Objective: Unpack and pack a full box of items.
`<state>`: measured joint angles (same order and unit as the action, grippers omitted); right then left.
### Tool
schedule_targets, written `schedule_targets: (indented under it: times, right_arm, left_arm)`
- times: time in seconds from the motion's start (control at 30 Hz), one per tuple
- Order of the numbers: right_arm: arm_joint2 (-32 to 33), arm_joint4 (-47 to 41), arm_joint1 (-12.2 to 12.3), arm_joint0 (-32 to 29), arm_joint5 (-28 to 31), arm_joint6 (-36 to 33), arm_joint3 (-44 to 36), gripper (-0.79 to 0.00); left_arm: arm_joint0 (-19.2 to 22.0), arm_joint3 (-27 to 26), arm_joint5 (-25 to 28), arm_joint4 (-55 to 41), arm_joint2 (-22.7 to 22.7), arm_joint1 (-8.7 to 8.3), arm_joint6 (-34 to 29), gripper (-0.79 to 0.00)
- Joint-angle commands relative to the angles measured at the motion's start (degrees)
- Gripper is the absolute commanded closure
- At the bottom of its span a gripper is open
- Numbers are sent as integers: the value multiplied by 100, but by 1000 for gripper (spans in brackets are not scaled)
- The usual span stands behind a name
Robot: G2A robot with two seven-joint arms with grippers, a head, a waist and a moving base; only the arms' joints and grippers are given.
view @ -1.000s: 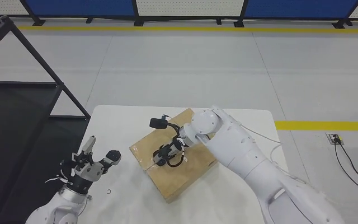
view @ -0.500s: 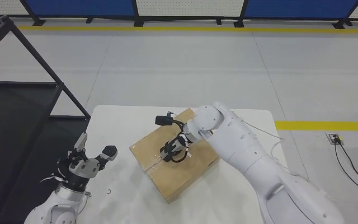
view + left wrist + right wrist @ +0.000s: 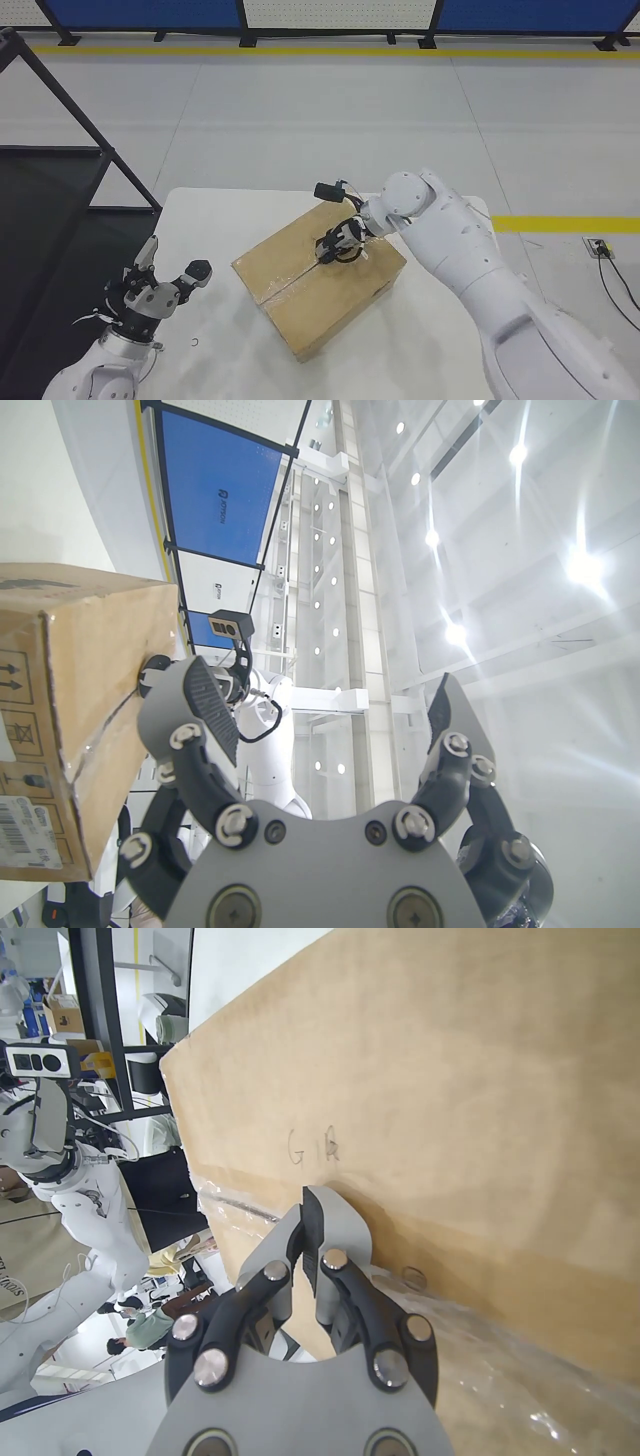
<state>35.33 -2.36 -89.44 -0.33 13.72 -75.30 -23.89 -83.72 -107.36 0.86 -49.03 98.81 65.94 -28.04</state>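
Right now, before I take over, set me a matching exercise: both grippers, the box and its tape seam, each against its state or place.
Things:
1. left gripper
2. right gripper
3. cardboard box
4. tape seam

States or places:
A. shut, tips at the seam on the box top
B. flaps closed, standing on the white table
C. open, holding nothing, off to the box's side
D. runs across the box top between the flaps

Pairs: 1-C; 2-A; 3-B; 4-D

White arm point(image 3: 470, 270), grey black-padded claw point(image 3: 308, 1218)
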Motion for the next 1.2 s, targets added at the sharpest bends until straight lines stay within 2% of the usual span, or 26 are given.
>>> schedule_targets:
  times: [0.0,0.27,0.6,0.9,1.17]
  right_arm:
    - [75,34,66,25,-8,37,53,0]
    - [369,51,309,51,66,106,209,0]
    - [675,131,572,61,-86,519,462,0]
    - [990,58,834,45,144,676,654,0]
    - [1156,0,1008,-179,349,403,450,0]
  left_arm:
    - [3,-4,-16,-13,6,1,-13,-785]
    - [0,-62,-43,27,12,5,-40,-785]
    - [-4,-87,-56,69,13,12,-43,-785]
    - [43,-100,-102,140,-31,18,-20,-785]
    - [117,-96,-151,200,-92,22,-9,-785]
